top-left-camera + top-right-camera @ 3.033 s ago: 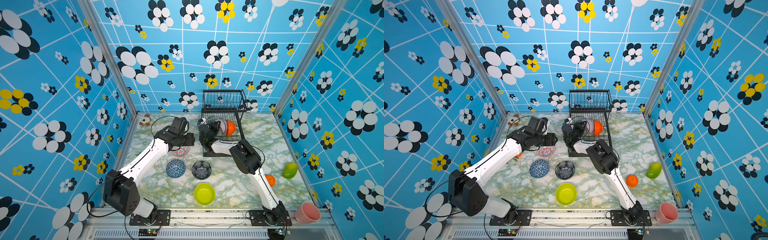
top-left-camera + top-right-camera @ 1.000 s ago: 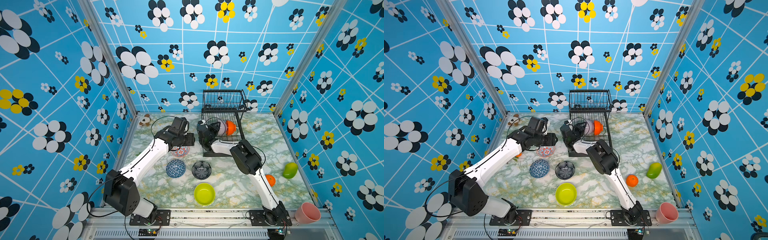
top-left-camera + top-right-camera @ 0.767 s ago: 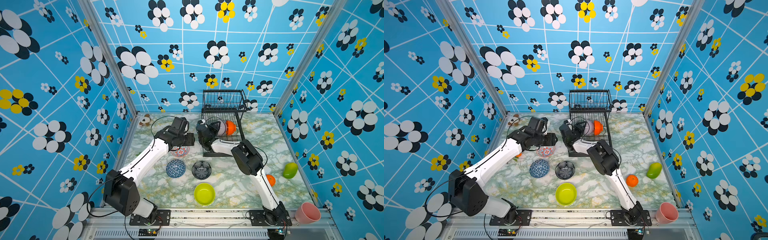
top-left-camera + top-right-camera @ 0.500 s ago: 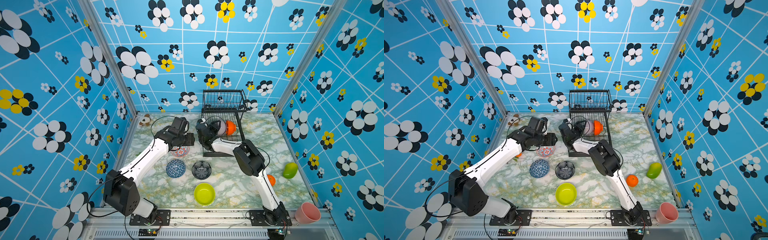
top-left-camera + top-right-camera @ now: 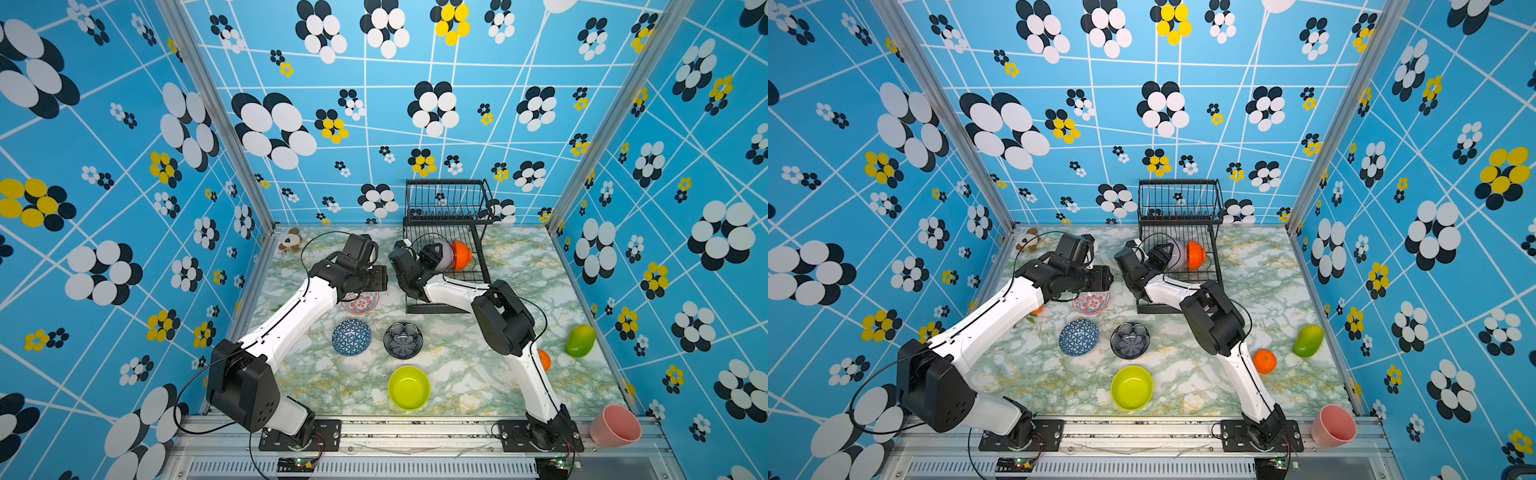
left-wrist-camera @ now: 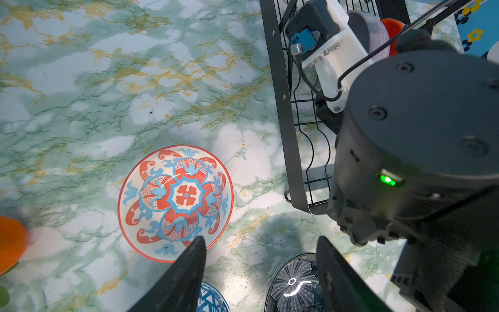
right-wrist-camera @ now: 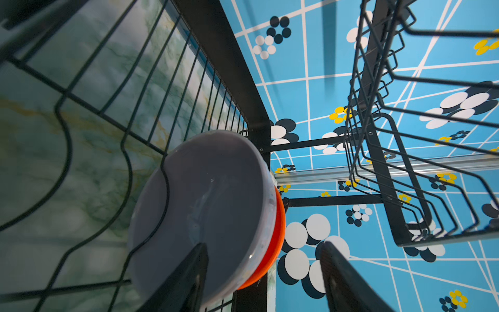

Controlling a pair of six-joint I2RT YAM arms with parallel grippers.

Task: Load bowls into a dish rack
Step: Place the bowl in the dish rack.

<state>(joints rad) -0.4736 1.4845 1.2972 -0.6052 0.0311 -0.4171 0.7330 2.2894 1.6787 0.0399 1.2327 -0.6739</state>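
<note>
**Lilac bowl seated in rack: right pincer due to back out**

**Right pincer** point(image 7: 263, 244): the jaws stand wide apart and grip nothing. The lilac bowl point(image 7: 210, 205) stands on edge straight ahead, with its rim between the two fingers. One finger lies across the bowl's hollow face and the other stands off in open air. Whether the inner finger touches the bowl cannot be told. The orange bowl point(image 7: 280, 243) nests against the lilac bowl's back, on the side away from the pincer. Both sit in the wire slots of the rack's point(image 7: 224, 62) lower tray. The raised basket hangs above the pincer, and no bowl is seen in it.

**Left pincer** point(image 6: 261, 239): the jaws are apart and empty, hovering over the table point(image 5: 519, 257). The flowered bowl point(image 6: 175, 202) lies upright beneath it, just off one fingertip. The black bowl point(image 6: 294, 283) and blue bowl point(image 6: 213, 299) lie lower, back toward its arm. The green bowl point(image 5: 409, 387) lies farther back again.

**Assessment:** two of the six bowls are loaded and four remain on the table. The step in hand appears to be clearing the right pincer from the tray.

**Recommendations:**
- Draw the right pincer straight back along the line of its fingers.
- Keep the jaws wide so the inner finger cannot hook the rim and tip the lilac bowl out of its slot.
- Hold low enough to clear the basket overhead without dragging on the tray wires.
- Keep the left pincer off the rack front until the right arm is clear, since the two stand close together there.
</note>
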